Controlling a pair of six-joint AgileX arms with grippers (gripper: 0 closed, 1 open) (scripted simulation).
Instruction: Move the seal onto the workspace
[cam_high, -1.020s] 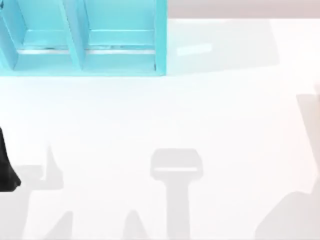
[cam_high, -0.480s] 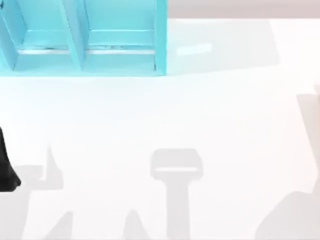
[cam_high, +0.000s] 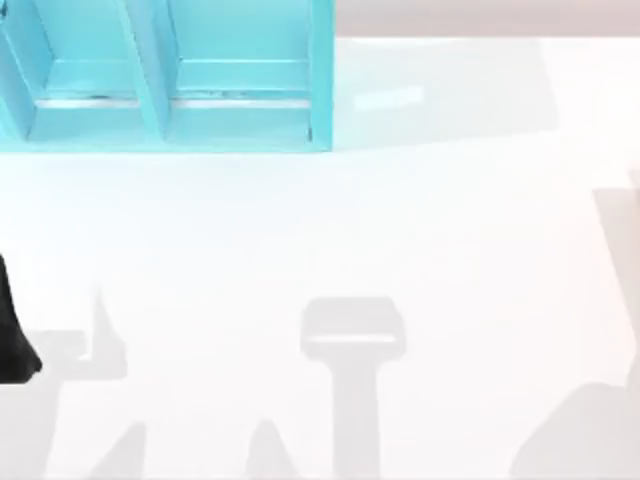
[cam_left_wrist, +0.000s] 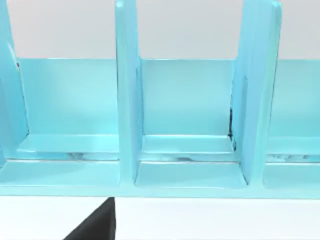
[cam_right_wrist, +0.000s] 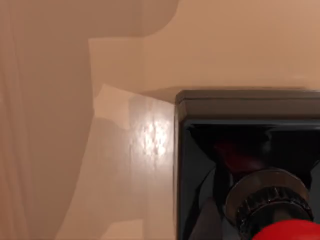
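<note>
The seal (cam_right_wrist: 235, 107) fills the near part of the right wrist view, seen from above: a black square base, a ribbed metal stem and a glossy red knob (cam_right_wrist: 290, 232) closest to the camera. It rests on a pale, shadowed surface. The workspace (cam_high: 400, 230) is the broad white table in the top view, crossed by grey shadows. A black part of my left arm (cam_high: 14, 335) sits at the table's left edge. A dark wedge of my left gripper (cam_left_wrist: 95, 227) shows in the left wrist view, facing the shelf.
A turquoise compartment shelf (cam_high: 320, 80) stands at the back left of the table, its open bays (cam_left_wrist: 187, 120) facing my left arm. A grey shadow (cam_high: 352, 330) lies across the front middle of the white surface.
</note>
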